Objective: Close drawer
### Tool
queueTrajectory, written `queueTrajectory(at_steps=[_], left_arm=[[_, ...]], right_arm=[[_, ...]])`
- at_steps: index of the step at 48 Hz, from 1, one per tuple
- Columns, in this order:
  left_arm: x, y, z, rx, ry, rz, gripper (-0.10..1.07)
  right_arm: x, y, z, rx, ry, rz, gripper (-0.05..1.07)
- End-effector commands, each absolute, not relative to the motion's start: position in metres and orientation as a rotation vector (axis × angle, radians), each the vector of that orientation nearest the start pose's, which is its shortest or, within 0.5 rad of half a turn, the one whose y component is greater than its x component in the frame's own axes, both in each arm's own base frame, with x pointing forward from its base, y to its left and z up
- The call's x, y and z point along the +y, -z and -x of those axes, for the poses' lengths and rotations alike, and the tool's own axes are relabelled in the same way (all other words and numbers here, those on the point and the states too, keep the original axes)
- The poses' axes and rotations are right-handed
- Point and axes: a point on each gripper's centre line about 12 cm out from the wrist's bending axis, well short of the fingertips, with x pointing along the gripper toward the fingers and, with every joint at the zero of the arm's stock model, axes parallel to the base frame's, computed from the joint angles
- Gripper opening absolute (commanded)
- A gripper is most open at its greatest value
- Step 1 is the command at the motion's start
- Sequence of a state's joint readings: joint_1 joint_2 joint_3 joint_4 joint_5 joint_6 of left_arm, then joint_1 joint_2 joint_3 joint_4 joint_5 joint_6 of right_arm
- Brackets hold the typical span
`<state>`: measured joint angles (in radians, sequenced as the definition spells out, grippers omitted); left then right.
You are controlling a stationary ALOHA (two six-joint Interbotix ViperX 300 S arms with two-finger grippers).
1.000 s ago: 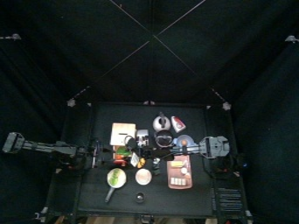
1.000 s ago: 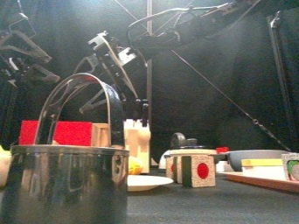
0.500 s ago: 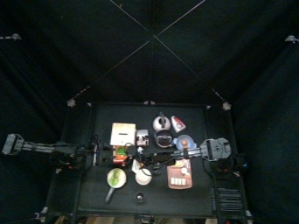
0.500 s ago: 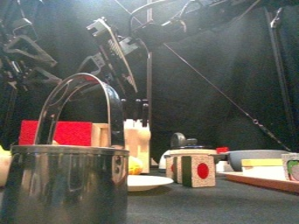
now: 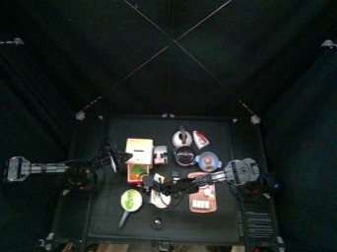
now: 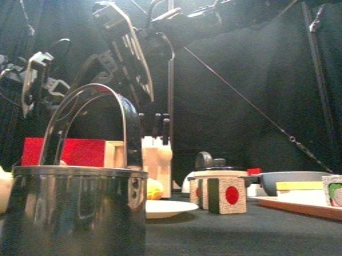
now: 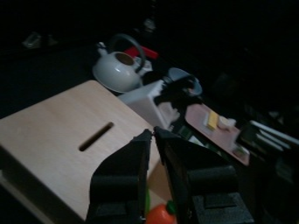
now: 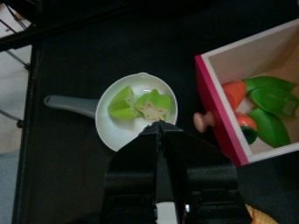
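Observation:
The drawer (image 8: 222, 94) is a pink-walled tray that stands pulled out, with orange and green toy vegetables inside. It belongs to a pale wooden box (image 7: 82, 144) with a slot in its top, left of the table's middle in the top view (image 5: 137, 148). My left gripper (image 7: 156, 134) is shut and empty, hovering over the box's edge beside the drawer. My right gripper (image 8: 158, 128) is shut and empty, reaching across the middle (image 5: 168, 184). It hangs above a white ladle-shaped bowl (image 8: 135, 109) of green pieces, just beside the drawer's wall.
A white kettle (image 7: 117, 66) stands beyond the box. A steel pot (image 6: 74, 205) stands at the front edge, with a white plate (image 6: 167, 208), a cube with a red circle (image 6: 222, 192), a bowl (image 6: 287, 181) and a wooden board (image 5: 202, 197) around it.
My right arm has reached further toward the table's front, past the middle. My left arm has swung slightly toward the wooden box.

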<state>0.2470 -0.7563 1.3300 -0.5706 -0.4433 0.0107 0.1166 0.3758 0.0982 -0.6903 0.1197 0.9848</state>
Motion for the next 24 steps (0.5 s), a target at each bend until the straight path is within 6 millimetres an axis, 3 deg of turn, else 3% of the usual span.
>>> queueTrajectory(at_steps=[1, 9, 24], left_arm=[[0.093, -0.218, -0.196, -0.001, -0.594, 0.535, 0.58], [0.113, -0.225, -0.204, 0.020, -0.658, 0.575, 0.58], [0.114, -0.203, -0.213, 0.179, -0.651, 0.587, 0.58]], right_arm=[[0.052, -0.205, -0.538, 0.510, 0.036, -0.226, 0.47], [0.049, -0.199, -0.549, 0.522, 0.063, -0.217, 0.47], [0.045, -0.185, -0.562, 0.578, 0.139, -0.195, 0.47]])
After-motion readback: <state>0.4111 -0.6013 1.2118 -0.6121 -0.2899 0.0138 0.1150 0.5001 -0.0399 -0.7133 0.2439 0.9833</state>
